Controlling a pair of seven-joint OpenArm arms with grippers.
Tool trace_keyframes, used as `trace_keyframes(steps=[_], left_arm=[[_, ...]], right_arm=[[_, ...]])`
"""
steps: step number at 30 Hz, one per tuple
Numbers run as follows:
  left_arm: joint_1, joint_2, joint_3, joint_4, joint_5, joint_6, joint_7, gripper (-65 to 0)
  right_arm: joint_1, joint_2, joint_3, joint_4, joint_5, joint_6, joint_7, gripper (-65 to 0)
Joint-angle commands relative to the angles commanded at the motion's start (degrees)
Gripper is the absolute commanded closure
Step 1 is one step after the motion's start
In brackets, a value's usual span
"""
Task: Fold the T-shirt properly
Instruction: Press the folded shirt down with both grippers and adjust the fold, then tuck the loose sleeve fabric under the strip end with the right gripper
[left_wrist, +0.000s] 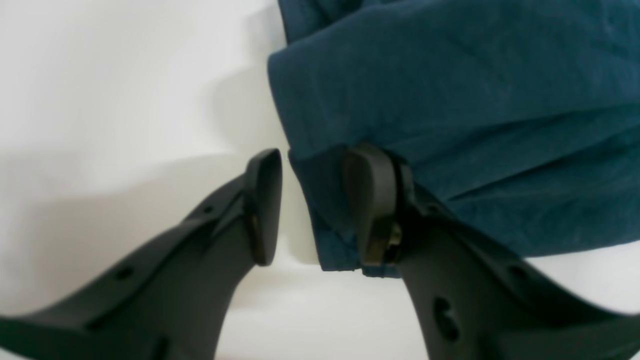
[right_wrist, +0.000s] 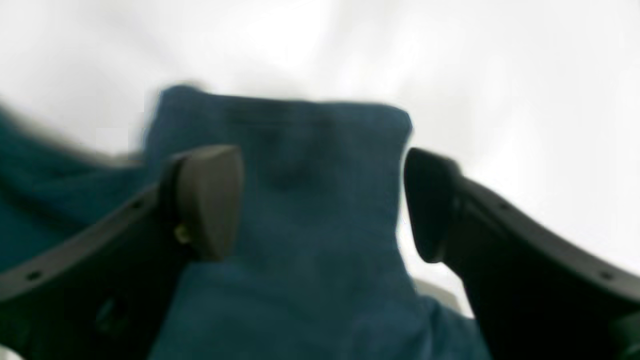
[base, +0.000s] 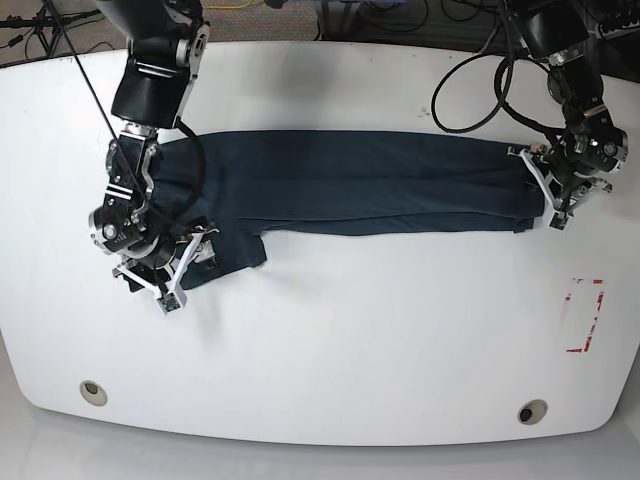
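Here, the dark navy-blue, soft-looking cotton T-shirt (base: 360, 180) lies across the far part of the smooth white tabletop (base: 330, 330), stretched into a long, broad band from one arm to the other. Its layers overlap in shallow creases, and near the robot's right arm a short flap with a rounded corner juts out from the band's near edge.

The black left gripper (left_wrist: 317, 207) is at one end of the band, its blunt, rounded fingertips apart. One finger is over the fabric, the other over bare white surface just beside the cloth's edge; whether they touch anything, I cannot tell. Under them the cloth ends in a narrow, stacked corner, with long folds fanning away from it.

The black right gripper (right_wrist: 320, 205) has its fingers spread wide over the flap at the opposite end — one above the cloth, the other beyond its edge. The fabric there looks matte and softly rumpled, though partly blurred, with more folds bunched alongside.
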Motion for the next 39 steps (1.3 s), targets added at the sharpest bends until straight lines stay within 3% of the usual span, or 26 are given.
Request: trace_keyframes(steps=[8, 16, 23, 27, 33, 39], left_arm=[[0.00, 0.00, -0.18, 0.00, 0.00, 0.00, 0.00, -21.5], [0.09, 0.00, -0.26, 0.00, 0.00, 0.00, 0.00, -21.5], [0.09, 0.00, -0.26, -0.09, 0.00, 0.00, 0.00, -21.5], [0.09, -0.09, -0.26, -0.18, 0.00, 0.00, 0.00, -21.5], [0.09, -0.09, -0.26, -0.09, 0.00, 0.00, 0.00, -21.5], [0.09, -0.09, -0.26, 0.00, 0.00, 0.00, 0.00, -21.5]], right_arm=[[6.24, 2.99, -0.09, -18.37, 0.00, 0.00, 11.08, -47.4], [8.09, 4.48, -0.09, -25.58, 0.00, 0.00, 15.56, -47.4], [7.38, 4.13, -0.09, -25.76, 0.00, 0.00, 15.74, -46.0], [6.42, 3.34, -0.09, -25.76, 0.00, 0.00, 16.09, -34.9], [6.15, 2.64, -0.18, -25.76, 0.00, 0.09, 16.09, -2.5], [6.15, 2.46, -0.18, -24.35, 0.53, 0.31, 15.91, 0.0]])
